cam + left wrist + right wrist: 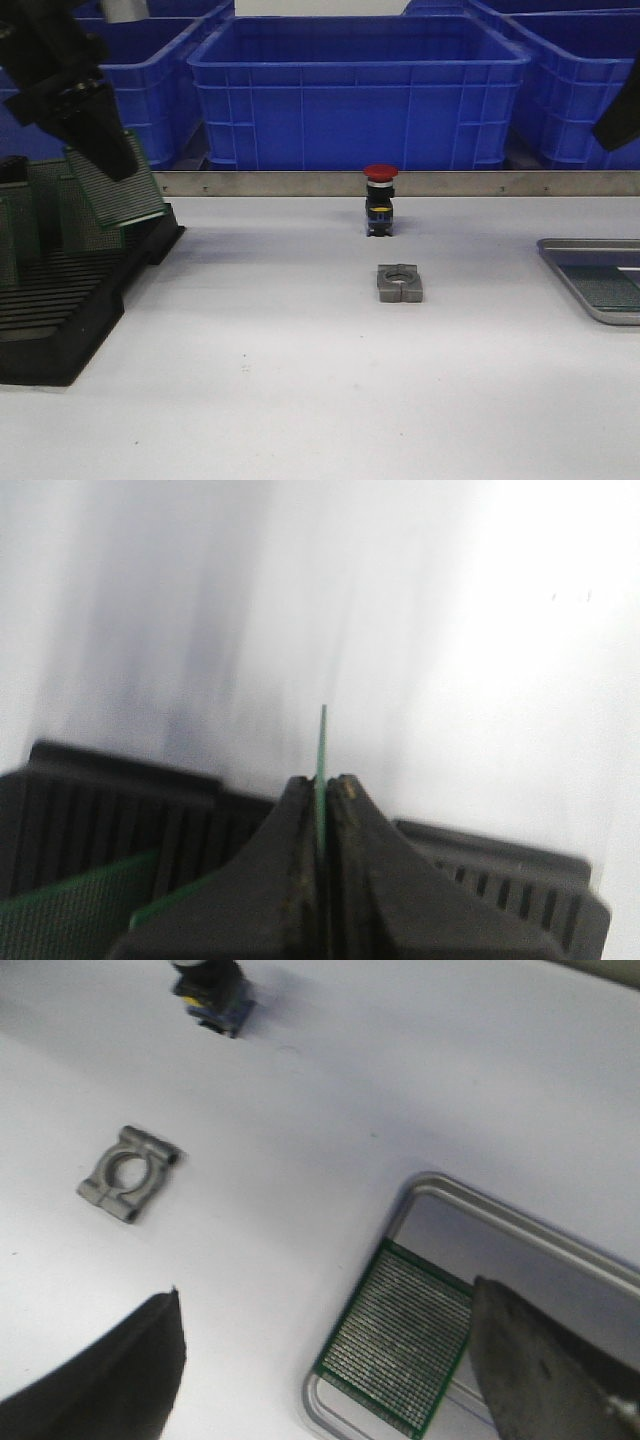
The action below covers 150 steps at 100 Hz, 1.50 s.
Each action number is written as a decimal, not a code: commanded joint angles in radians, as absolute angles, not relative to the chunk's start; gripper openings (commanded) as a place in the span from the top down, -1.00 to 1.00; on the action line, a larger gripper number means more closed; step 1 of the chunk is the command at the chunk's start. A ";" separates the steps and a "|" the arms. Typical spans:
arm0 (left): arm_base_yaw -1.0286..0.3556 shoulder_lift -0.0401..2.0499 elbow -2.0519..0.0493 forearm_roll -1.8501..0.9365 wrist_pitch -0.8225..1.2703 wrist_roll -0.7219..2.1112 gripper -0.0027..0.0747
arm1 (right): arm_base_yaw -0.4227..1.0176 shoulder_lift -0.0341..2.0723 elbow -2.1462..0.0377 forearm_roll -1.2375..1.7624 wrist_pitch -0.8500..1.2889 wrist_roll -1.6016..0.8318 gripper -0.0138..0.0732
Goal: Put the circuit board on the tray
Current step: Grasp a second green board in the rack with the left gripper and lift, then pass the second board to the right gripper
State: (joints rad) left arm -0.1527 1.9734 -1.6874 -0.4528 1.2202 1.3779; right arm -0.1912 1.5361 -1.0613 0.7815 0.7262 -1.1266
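Observation:
My left gripper [100, 135] is shut on a green circuit board [118, 185] and holds it tilted above the black slotted rack [70, 310] at the far left. In the left wrist view the board's thin edge [322, 745] sticks out between the closed jaws of the left gripper [320, 782]. The silver tray [585, 300] lies at the right edge of the table. Another green board [400, 1345] lies flat in the tray [500, 1215]. My right gripper [326, 1288] is open and empty, hovering above the tray's corner.
More green boards [20, 225] stand in the rack. A red-capped push button [380, 200] and a grey metal clamp piece [400, 283] sit mid-table; both also show in the right wrist view, button [210, 995] and clamp [130, 1172]. Blue bins [360, 90] line the back behind a metal rail.

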 commanded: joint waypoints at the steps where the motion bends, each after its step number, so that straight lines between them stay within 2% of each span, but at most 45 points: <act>1: -0.189 1.909 -1.718 -0.559 1.279 1.368 0.98 | -0.144 1.466 -1.093 0.822 0.744 -1.201 -0.68; 29: -0.282 1.909 -1.718 -0.723 1.279 1.368 0.98 | 0.059 1.459 -1.093 0.839 0.734 -1.392 -0.68; 52: -0.324 1.909 -1.718 -0.876 1.279 1.368 0.98 | 0.183 1.485 -1.093 0.998 0.725 -1.554 -0.68; 97: -0.334 1.909 -1.718 -0.965 1.279 1.368 0.98 | 0.250 1.670 -1.103 1.466 0.758 -1.777 -0.68; 113: -0.334 1.909 -1.718 -0.965 1.279 1.368 0.98 | 0.250 1.739 -1.133 1.541 0.819 -1.801 -0.65; 120: -0.334 1.909 -1.718 -0.965 1.279 1.368 0.98 | 0.250 1.756 -1.141 1.541 0.848 -1.801 -0.54; 127: -0.334 1.909 -1.718 -0.965 1.279 1.368 0.98 | 0.250 1.764 -1.142 1.541 0.859 -1.800 -0.31; 139: -0.334 1.909 -1.718 -0.965 1.279 1.368 0.98 | 0.250 1.767 -1.142 1.541 0.863 -1.800 0.29; 150: -0.334 1.909 -1.718 -0.965 1.276 1.368 0.98 | 0.250 1.767 -1.142 1.541 0.870 -1.800 0.74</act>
